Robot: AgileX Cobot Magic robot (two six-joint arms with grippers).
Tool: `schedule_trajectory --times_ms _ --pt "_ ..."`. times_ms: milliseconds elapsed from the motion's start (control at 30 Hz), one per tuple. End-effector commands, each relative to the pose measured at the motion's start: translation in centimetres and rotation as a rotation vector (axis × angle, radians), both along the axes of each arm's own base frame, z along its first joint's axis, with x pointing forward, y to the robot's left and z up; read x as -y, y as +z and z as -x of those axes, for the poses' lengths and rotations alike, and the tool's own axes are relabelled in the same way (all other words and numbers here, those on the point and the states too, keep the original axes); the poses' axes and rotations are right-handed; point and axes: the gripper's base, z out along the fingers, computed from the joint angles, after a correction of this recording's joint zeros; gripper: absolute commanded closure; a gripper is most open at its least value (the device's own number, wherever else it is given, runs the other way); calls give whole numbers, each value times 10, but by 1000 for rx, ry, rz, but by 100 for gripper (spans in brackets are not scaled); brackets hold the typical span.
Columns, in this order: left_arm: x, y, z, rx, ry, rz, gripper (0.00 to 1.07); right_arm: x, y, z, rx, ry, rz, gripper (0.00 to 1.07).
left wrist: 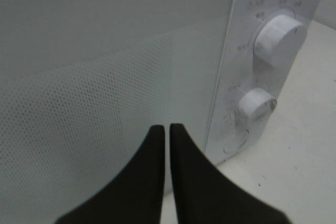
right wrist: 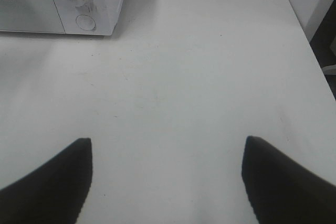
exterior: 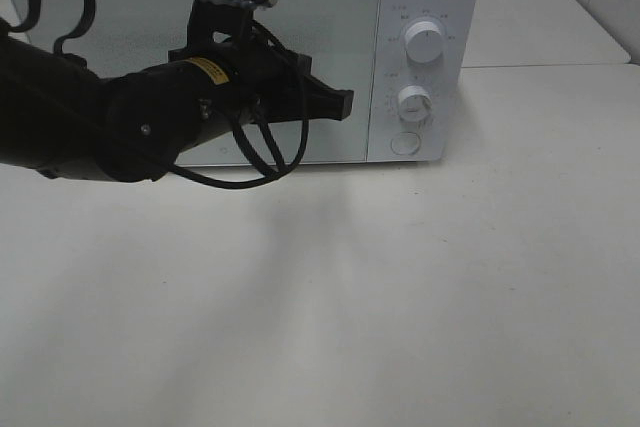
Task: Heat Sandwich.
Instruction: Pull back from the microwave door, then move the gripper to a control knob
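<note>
The sandwich is out of view in every frame. A white microwave stands at the back of the table with its door closed. My left gripper hovers in front of the door's right edge, level with the lower knob. In the left wrist view the left gripper has its two black fingers nearly touching, with nothing between them, pointing at the mesh door. My right gripper stands open over bare tabletop, holding nothing, away from the microwave.
The microwave's control panel carries an upper knob, the lower knob and a round button. The white table stretches in front of it. A table edge runs on one side of the right gripper.
</note>
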Motion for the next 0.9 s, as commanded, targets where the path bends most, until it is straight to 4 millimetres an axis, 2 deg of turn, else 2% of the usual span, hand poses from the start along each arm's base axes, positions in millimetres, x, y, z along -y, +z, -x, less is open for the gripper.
schedule_trajectory --times_ms 33,67,100,133,267,500,800,900 --pt "1 2 11 -99 -65 -49 57 0 0 3 33 -7 -2 31" --pt "0 0 15 -159 -85 -70 22 0 0 3 33 -7 -2 31" --pt "0 0 15 -159 -85 -70 22 0 0 3 33 -7 -2 31" --pt "0 -1 17 -182 -93 -81 6 0 0 3 33 -7 -2 31" --pt "-2 -9 29 -335 -158 -160 9 0 0 3 33 -7 -2 31" --pt "-10 -7 48 -496 -266 -297 9 0 0 3 33 -7 -2 31" --pt "-46 2 47 -709 -233 -339 9 0 0 3 33 -7 -2 31" --pt "-69 10 40 -769 -186 -326 9 0 0 3 33 -7 -2 31"
